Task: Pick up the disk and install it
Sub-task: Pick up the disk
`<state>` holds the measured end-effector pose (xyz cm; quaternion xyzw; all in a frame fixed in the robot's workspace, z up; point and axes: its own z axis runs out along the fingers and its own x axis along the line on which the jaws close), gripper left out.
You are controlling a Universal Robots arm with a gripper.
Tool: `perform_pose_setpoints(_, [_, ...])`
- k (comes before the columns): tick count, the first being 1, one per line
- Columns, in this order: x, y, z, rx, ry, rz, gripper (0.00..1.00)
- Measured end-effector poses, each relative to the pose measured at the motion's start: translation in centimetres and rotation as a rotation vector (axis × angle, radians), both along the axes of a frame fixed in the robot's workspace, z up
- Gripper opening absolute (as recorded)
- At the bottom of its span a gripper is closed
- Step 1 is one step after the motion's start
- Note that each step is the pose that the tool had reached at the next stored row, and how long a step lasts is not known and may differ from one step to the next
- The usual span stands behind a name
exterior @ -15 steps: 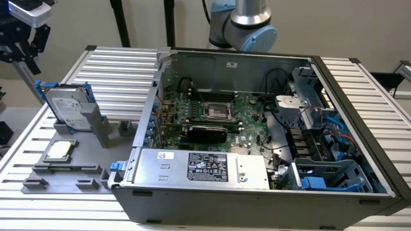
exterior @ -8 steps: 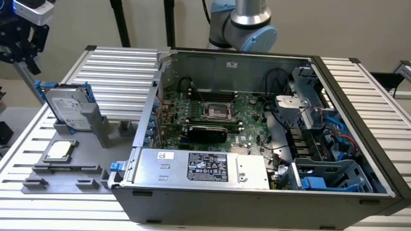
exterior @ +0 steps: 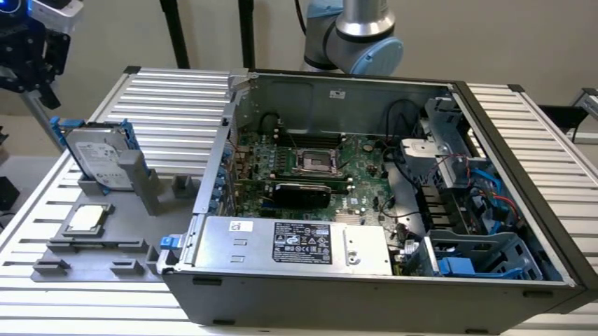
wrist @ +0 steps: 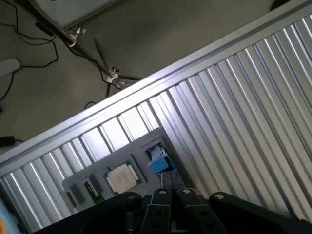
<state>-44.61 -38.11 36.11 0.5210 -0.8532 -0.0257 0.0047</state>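
A: The claw (exterior: 42, 87) was shut tight with nothing in it; its black fingers (wrist: 160, 204) were pressed together, right?

B: Yes; it hung up high at the exterior view's left, over the disk (exterior: 98, 157), and was not touching it.

A: Where was the disk?

B: It stood on its edge in a slot of the grey holder (exterior: 140, 192), on the silver table (exterior: 178, 98), just beside the open computer box (exterior: 374, 297); its white label faced out and blue rails ran along its sides; the little square chip (exterior: 86, 218) lay flat in the same holder; the disk was not picked up yet.

A: Would it be heavy?

B: A bit heavy for its size, I think; it looked like hard metal, so it would not bend or squash; the flat faces looked smooth, so a loose pinch might slip; the parts inside can break, I think, so no bumps and no drops.

A: Where was a good spot to grab?

B: The top half stuck out of the slot; I would pinch there, near the middle, one finger on the label face and one on the back; a grab near a corner might let it tip; the blue rails looked like thin plastic, so I would not squeeze those.
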Motion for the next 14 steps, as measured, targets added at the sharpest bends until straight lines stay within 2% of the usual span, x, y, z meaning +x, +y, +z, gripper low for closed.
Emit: perform_pose_setpoints(14, [0.63, -0.01, -0.02, 0.0, 0.0, 0.188, 0.11])
